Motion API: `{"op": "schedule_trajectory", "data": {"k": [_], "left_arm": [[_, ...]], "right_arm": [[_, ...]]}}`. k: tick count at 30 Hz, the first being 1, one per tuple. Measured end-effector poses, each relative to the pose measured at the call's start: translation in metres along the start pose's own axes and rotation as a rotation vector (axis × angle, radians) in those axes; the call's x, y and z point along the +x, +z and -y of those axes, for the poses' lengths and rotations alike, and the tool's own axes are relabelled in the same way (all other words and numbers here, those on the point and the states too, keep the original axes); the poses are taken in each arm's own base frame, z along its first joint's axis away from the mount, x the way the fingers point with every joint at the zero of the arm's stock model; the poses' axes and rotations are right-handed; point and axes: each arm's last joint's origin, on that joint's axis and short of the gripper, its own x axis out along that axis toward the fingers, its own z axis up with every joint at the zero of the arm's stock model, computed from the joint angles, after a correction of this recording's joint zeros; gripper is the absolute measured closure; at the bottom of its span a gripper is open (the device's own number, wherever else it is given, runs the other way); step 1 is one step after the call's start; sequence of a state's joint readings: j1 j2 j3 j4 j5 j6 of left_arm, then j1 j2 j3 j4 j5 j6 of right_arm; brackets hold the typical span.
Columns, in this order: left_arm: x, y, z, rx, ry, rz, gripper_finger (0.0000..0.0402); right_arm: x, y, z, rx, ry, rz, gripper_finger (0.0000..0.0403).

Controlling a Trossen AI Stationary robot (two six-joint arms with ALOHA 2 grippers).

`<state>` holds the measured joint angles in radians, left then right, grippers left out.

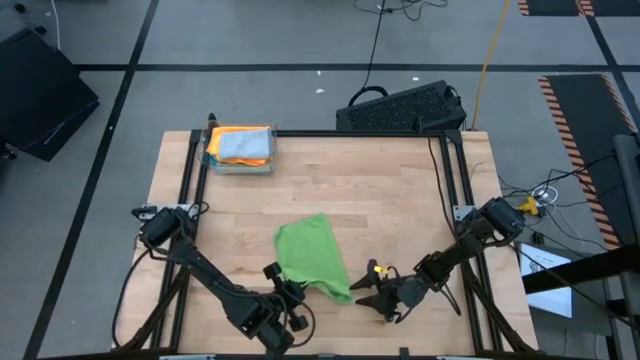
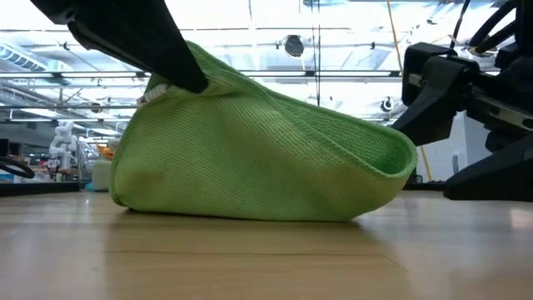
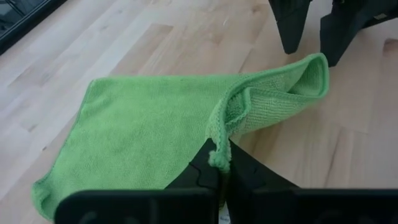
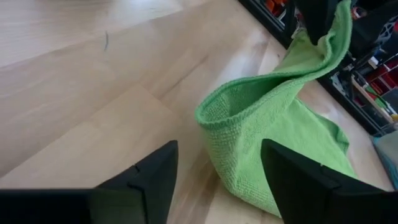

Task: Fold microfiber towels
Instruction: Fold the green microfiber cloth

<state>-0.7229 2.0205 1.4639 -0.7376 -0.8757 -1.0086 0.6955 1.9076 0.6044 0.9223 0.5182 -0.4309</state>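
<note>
A pale wooden tabletop (image 1: 330, 190) is seen from above, with grey floor around it. A bright green towel (image 1: 312, 258) lies near the front edge, between the two arms. The left hand (image 1: 288, 296) is at the towel's front corner. The right hand (image 1: 375, 296) waits just beside the towel's other front corner. At the far left corner of the tabletop a clear box (image 1: 240, 148) is seen, with an orange towel (image 1: 225, 135) and a light blue one (image 1: 245, 146) in it. A black bag or case lies behind the tabletop, well apart from the work.

From tabletop height, the green towel (image 2: 250, 158) is seen lifted at one corner by a dark finger, and its other end is curled up. A busy room is seen behind.

In the left wrist view, the left hand (image 3: 219, 163) is pinched shut on the towel's (image 3: 149, 124) edge.

In the right wrist view, the right hand (image 4: 217, 174) is spread open and nothing is held in it. The towel (image 4: 261, 124) stands up in a loop in front of it.

The fold seems only begun: the green towel is not yet flat and neat. Nothing is seen in the way.
</note>
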Motion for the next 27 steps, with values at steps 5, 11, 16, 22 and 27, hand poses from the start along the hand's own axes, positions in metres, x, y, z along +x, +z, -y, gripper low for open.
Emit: {"op": "schedule_trajectory", "data": {"k": [5, 11, 16, 22, 27], "left_arm": [[0.000, 0.000, 0.000, -0.016, 0.001, 0.000, 0.0390], [0.000, 0.000, 0.000, -0.022, 0.001, -0.001, 0.0396], [0.000, -0.001, -0.002, -0.034, 0.012, -0.008, 0.0391], [-0.001, -0.002, -0.001, -0.037, 0.004, -0.017, 0.0391], [-0.010, -0.008, 0.004, -0.026, -0.026, -0.021, 0.0396]], "right_arm": [[0.015, 0.004, 0.002, 0.025, -0.010, -0.020, 0.0184], [0.026, 0.006, 0.001, 0.042, -0.031, -0.029, 0.0200], [0.025, 0.007, 0.000, 0.046, -0.027, -0.022, 0.0249], [0.018, 0.016, -0.003, 0.024, -0.017, 0.008, 0.0381], [0.008, 0.029, 0.009, 0.068, -0.013, 0.025, 0.0386]]}}
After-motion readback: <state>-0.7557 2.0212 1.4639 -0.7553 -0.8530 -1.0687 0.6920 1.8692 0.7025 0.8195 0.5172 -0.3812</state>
